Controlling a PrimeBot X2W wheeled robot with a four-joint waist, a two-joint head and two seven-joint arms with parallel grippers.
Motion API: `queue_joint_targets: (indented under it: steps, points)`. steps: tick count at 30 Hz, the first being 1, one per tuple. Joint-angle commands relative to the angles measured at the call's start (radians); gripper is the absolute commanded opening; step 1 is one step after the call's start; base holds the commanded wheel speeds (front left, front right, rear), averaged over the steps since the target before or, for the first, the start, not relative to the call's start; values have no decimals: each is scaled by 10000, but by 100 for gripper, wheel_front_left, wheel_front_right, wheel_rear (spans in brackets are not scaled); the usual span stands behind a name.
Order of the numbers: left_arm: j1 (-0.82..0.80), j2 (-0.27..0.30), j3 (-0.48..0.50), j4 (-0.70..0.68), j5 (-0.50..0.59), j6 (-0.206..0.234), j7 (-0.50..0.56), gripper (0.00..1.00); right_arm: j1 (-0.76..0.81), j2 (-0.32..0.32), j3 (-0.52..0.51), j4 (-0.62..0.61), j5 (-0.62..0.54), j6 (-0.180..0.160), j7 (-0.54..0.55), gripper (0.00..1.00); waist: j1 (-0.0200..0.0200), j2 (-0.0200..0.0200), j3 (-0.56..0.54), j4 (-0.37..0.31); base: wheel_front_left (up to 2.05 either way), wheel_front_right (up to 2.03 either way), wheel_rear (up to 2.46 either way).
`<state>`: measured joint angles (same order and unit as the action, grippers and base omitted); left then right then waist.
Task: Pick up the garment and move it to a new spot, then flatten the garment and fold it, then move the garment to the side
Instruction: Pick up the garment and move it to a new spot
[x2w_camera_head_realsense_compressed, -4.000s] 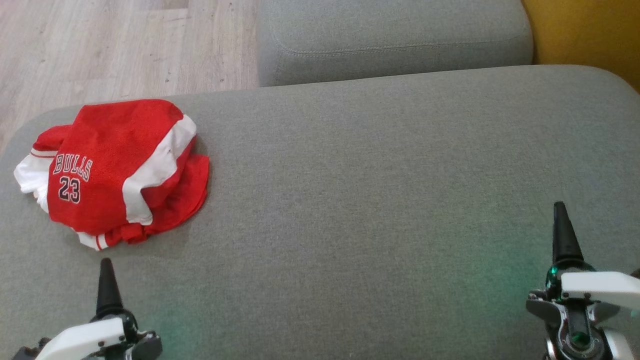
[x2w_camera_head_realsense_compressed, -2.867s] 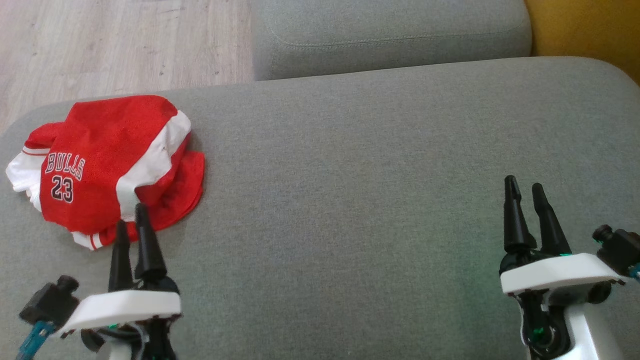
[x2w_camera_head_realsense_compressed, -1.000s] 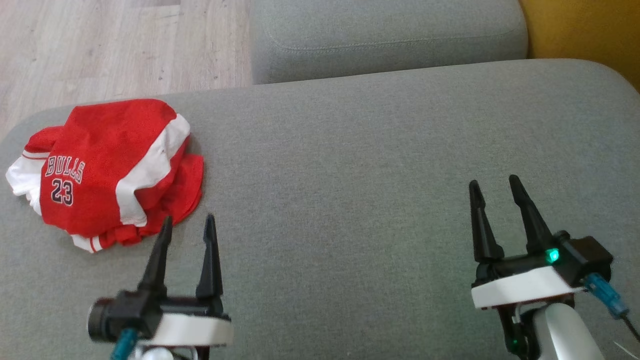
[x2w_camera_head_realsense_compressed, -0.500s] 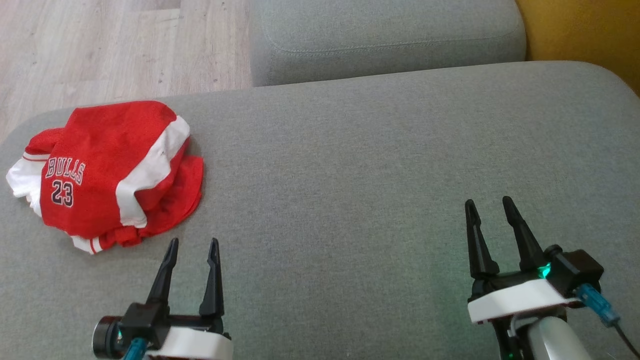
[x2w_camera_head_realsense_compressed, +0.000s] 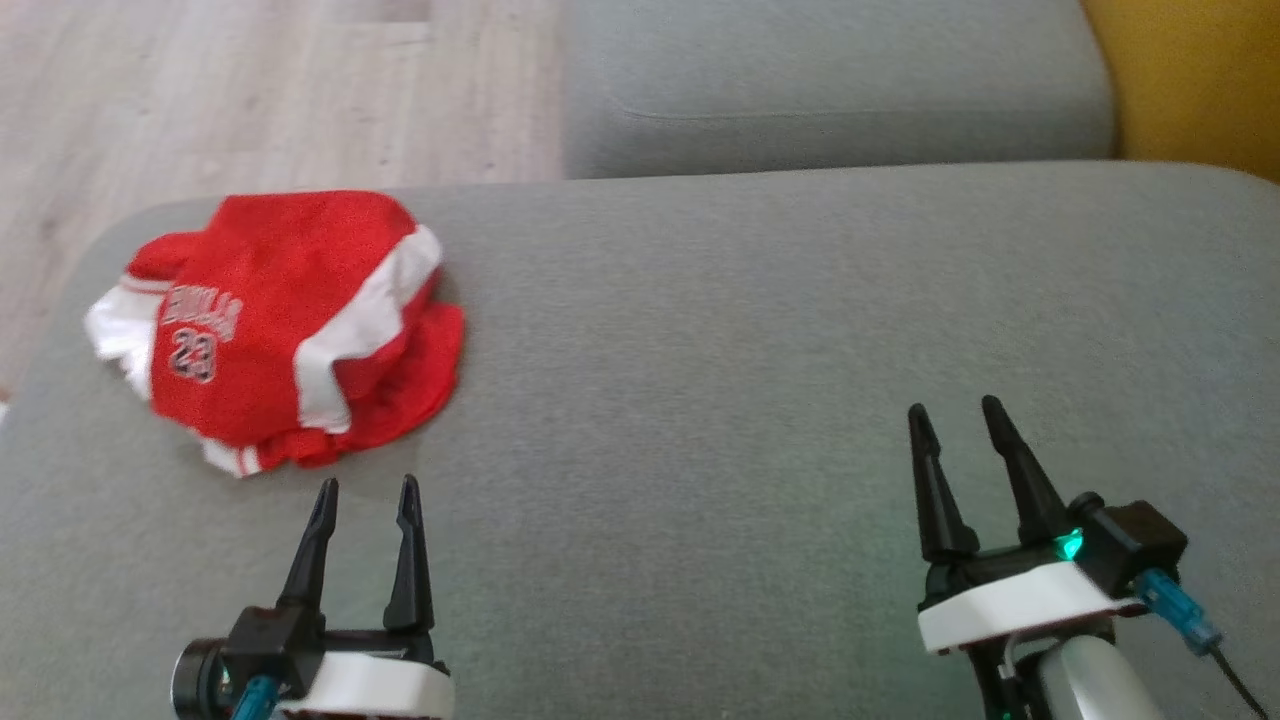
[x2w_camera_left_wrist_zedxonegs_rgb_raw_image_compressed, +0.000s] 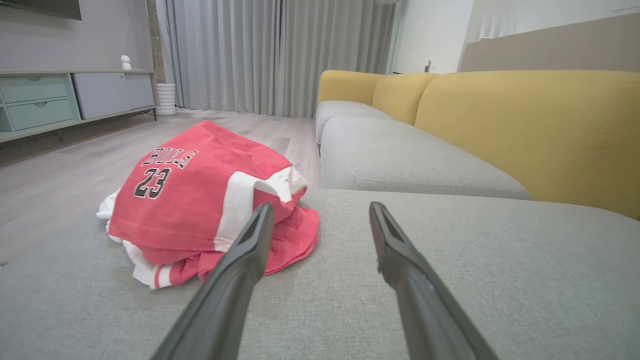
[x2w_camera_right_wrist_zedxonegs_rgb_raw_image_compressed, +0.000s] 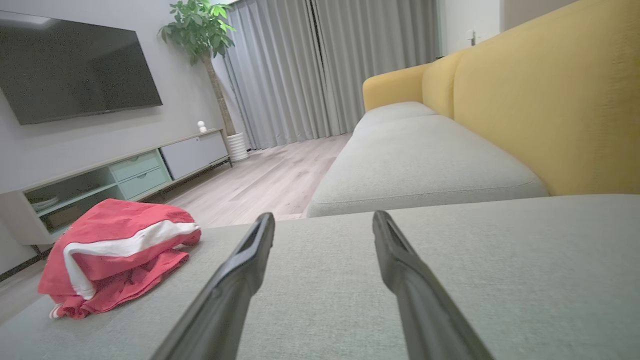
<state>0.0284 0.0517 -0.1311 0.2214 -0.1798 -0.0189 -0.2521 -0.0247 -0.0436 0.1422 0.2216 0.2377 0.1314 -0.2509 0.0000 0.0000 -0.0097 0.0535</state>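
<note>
Grey woven upholstery covers the broad seat cushion (x2w_camera_head_realsense_compressed: 760, 330) on which everything rests. The red-and-white garment (x2w_camera_head_realsense_compressed: 280, 330) is seen crumpled in a heap at the cushion's far left corner, near the edge. The left gripper (x2w_camera_head_realsense_compressed: 365, 492) is held just short of the heap, jaws spread and empty. The right gripper (x2w_camera_head_realsense_compressed: 952, 408) is held well apart to the right, likewise spread and empty. The pick-up is judged not yet begun. A short reach forward and leftward is called for, so that a raised fold can be pinched.
</note>
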Motion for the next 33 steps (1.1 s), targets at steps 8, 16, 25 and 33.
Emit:
queue_joint_targets:
  steps: [8, 16, 25, 33]
  points:
    - [-129, -13, 437, -313, 214, 104, -97, 100, -19, -66, 853, -342, 284, -7, -109, 100, 0, 0, -334, 1295, 0, 0, 0]
    - [80, -13, 540, -456, 345, 123, -97, 100, 162, -66, 1354, -339, 458, -7, -109, 100, 0, 0, -504, 2260, 0, 0, 0]
    - [224, -14, 724, -432, 470, 5, -97, 100, 265, -66, 1767, -252, 638, -7, -109, 100, 0, 0, -616, 2894, 0, 0, 0]
    - [209, 33, 896, -493, 626, -148, -97, 100, 253, -66, 1954, -297, 649, -7, -109, 100, 0, 0, -416, 2868, 0, 0, 0]
